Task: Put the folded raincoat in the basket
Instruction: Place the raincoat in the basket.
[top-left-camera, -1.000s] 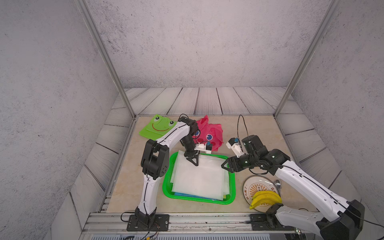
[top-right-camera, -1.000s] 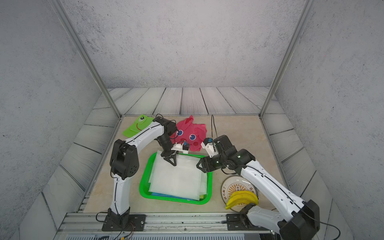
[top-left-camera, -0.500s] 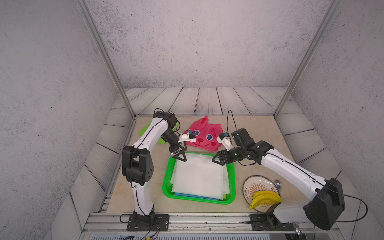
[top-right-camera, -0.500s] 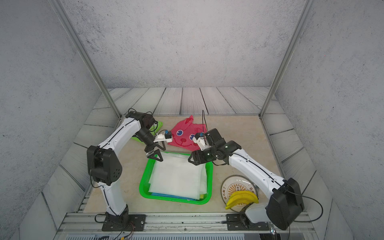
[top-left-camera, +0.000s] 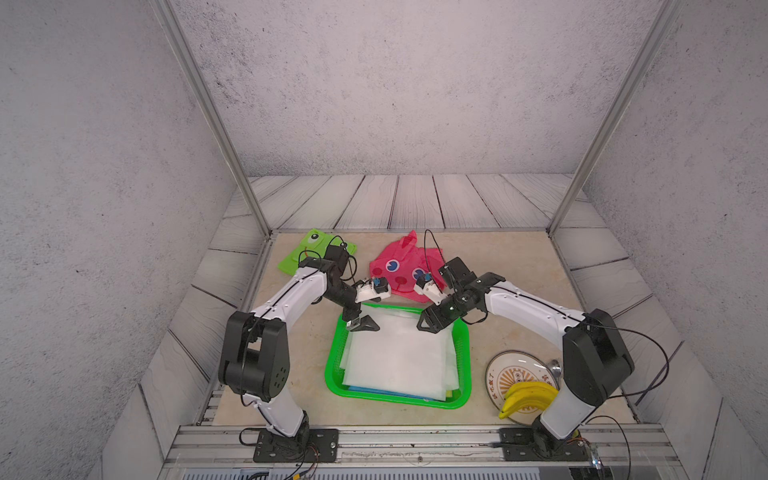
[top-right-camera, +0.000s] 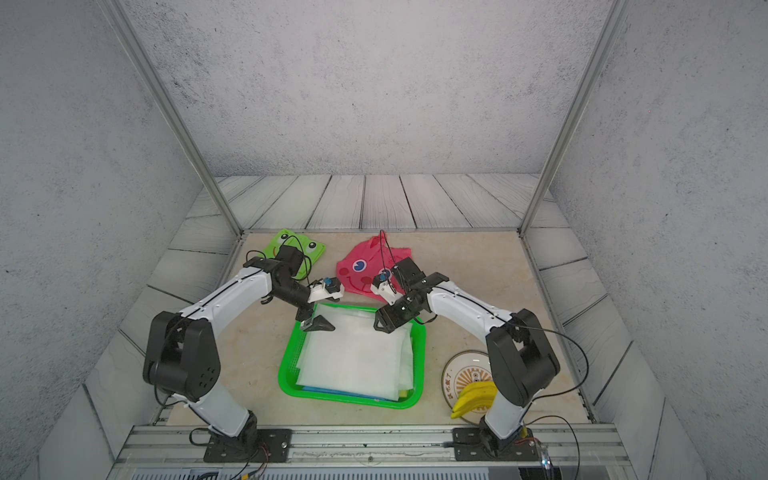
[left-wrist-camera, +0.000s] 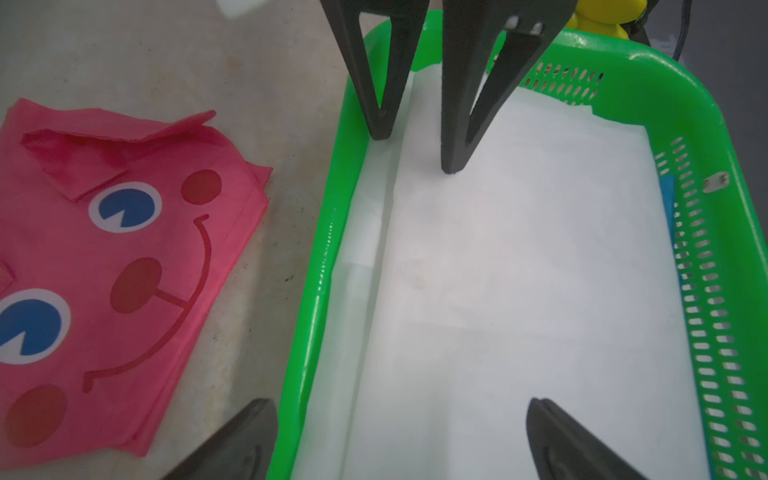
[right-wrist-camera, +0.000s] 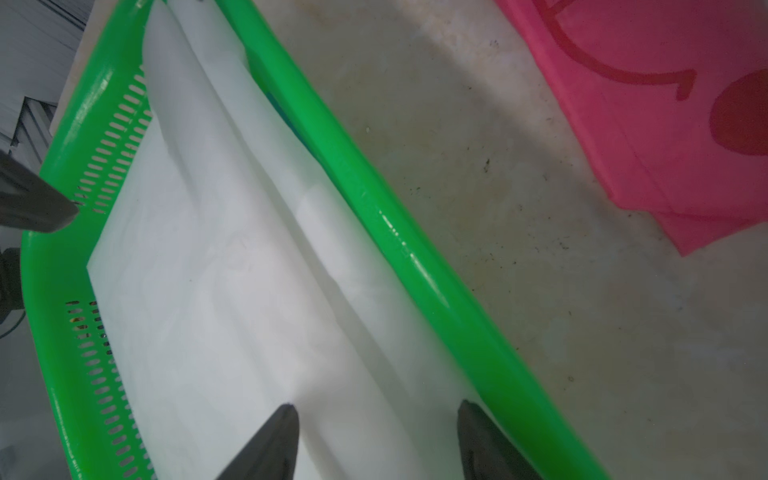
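The folded raincoat (top-left-camera: 399, 357) (top-right-camera: 357, 357), a white translucent square, lies flat inside the bright green basket (top-left-camera: 395, 401) (top-right-camera: 349, 400). My left gripper (top-left-camera: 363, 324) (top-right-camera: 318, 323) hangs open at the basket's far-left corner, one finger outside the rim and one over the sheet. In the left wrist view the left gripper (left-wrist-camera: 397, 403) spans the basket rim (left-wrist-camera: 320, 270) and the raincoat (left-wrist-camera: 519, 270). My right gripper (top-left-camera: 432, 322) (top-right-camera: 386, 322) is open at the far-right corner. In the right wrist view the right gripper (right-wrist-camera: 376, 405) stands with both tips over the raincoat (right-wrist-camera: 208, 291), holding nothing, beside the basket rim (right-wrist-camera: 415, 266).
A pink cartoon-face sheet (top-left-camera: 399, 270) lies just behind the basket and a green frog-face one (top-left-camera: 307, 249) at the back left. A round plate (top-left-camera: 515, 370) with yellow bananas (top-left-camera: 528, 395) sits right of the basket, by the right arm's base. Something blue (left-wrist-camera: 668, 199) shows under the raincoat.
The left gripper's jaws have spread wide and it has drawn back toward the basket's far-left corner. The right gripper has slid left along the far rim. The raincoat stays in the basket.
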